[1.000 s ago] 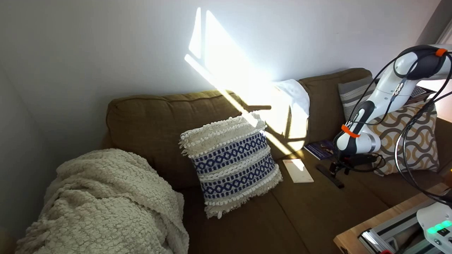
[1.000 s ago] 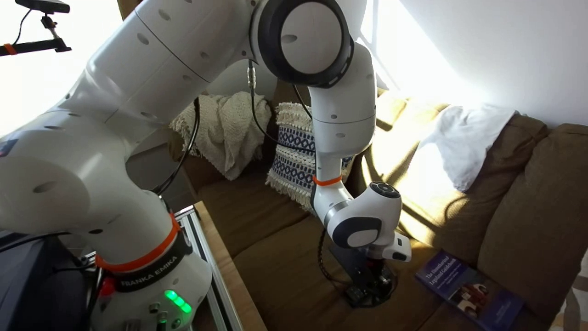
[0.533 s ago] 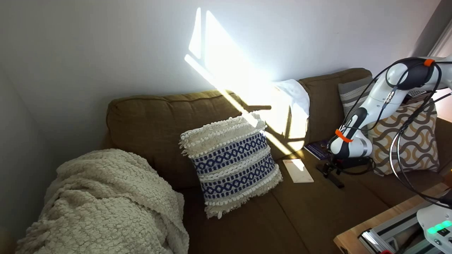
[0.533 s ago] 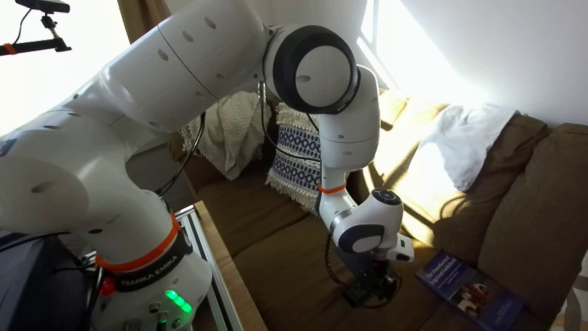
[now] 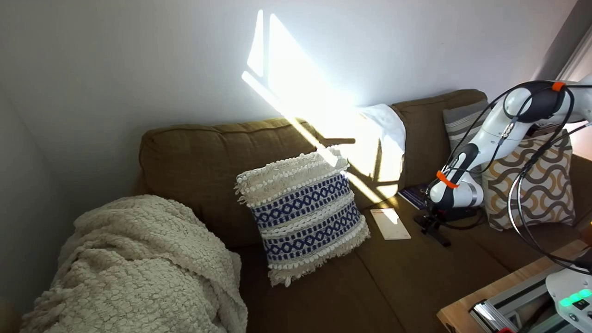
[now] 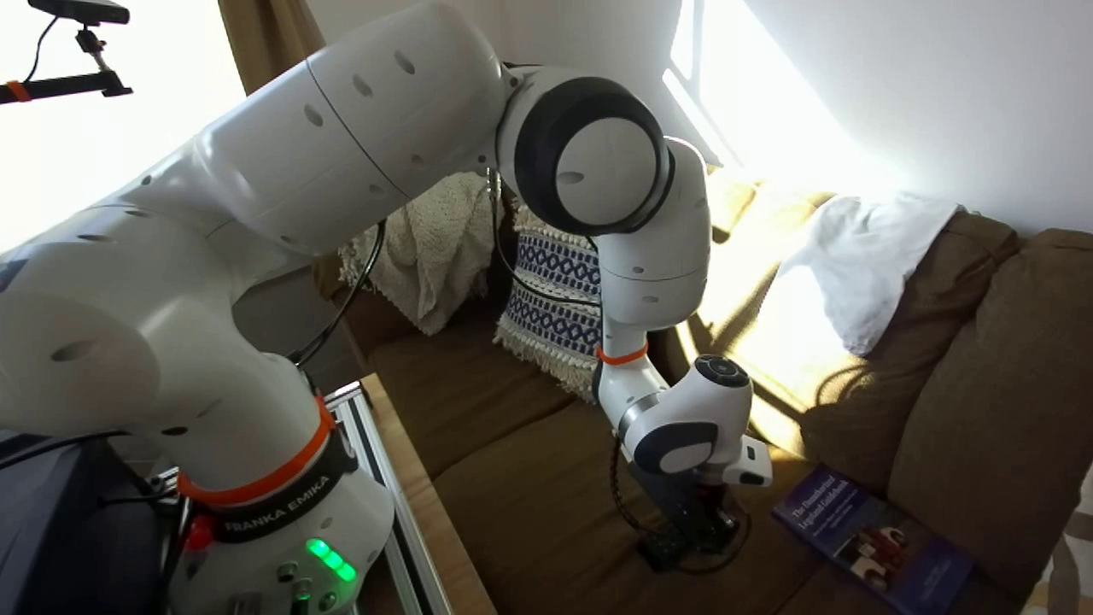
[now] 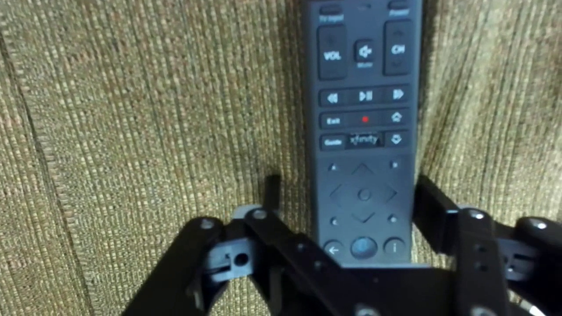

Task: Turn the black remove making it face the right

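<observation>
Remote [image 7: 364,136], black, one: face up on the brown sofa [image 5: 333,296], beyond the sofa-side edge of the table [image 5: 499,287]. End effector [image 7: 349,193]: jaws spread, straddling the remote; whether the nearer jaw touches, we cannot tell. Book [image 6: 871,542], blue-covered: farther from that edge.

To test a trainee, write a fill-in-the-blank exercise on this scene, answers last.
In the wrist view, the brand on the remote reads ____.
The dot beside Exit is coloured ____.
Not shut but ____, the gripper shows sofa fabric between one finger and the remote.
In both exterior views, the base lights glow ____.
Missing words: xfinity; red; open; green.
</observation>
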`<state>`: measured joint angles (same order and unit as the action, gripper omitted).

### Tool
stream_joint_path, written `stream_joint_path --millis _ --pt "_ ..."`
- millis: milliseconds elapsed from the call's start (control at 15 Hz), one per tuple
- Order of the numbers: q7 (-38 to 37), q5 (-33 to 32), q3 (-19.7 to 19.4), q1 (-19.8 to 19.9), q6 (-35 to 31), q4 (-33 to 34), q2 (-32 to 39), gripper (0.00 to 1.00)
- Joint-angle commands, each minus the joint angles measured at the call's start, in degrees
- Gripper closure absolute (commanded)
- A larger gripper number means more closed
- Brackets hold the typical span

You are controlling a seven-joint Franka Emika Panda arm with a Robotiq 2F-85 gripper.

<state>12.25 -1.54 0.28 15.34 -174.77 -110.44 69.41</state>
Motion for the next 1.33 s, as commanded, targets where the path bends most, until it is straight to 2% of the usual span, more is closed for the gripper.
stream_joint_path --millis 0,67,133,200,267,333,400,667,733,933,1267 --pt "1.85 -1.78 2.37 4.17 -1.09 1.47 1.32 0.26" --pt "2.15 -1.8 2.75 4.71 -1.1 1.39 1.2 0.22" --pt "2.4 -1.84 3.02 5.18 -1.22 1.38 1.16 0.12" --pt "2.77 -1.93 3.36 5.68 -1.42 1.24 1.02 0.06" --pt "3.17 -2.03 3.62 6.12 -1.45 1.29 0.99 0.14" --pt "3.54 -2.06 3.97 6.65 -1.47 1.3 0.93 0.28" --pt "3.9 -2.09 4.26 7.1 -1.5 1.39 0.98 0.37" --pt "4.99 -2.14 5.5 8.75 -1.6 1.37 0.96 0.69" --pt "5.14 -2.11 5.73 9.04 -1.63 1.29 0.9 0.74" --pt "4.48 -0.94 7.51 11.11 0.88 0.46 -0.39 0.74" --pt "-3.52 3.59 6.53 10.14 1.09 -4.86 -6.21 0.74"
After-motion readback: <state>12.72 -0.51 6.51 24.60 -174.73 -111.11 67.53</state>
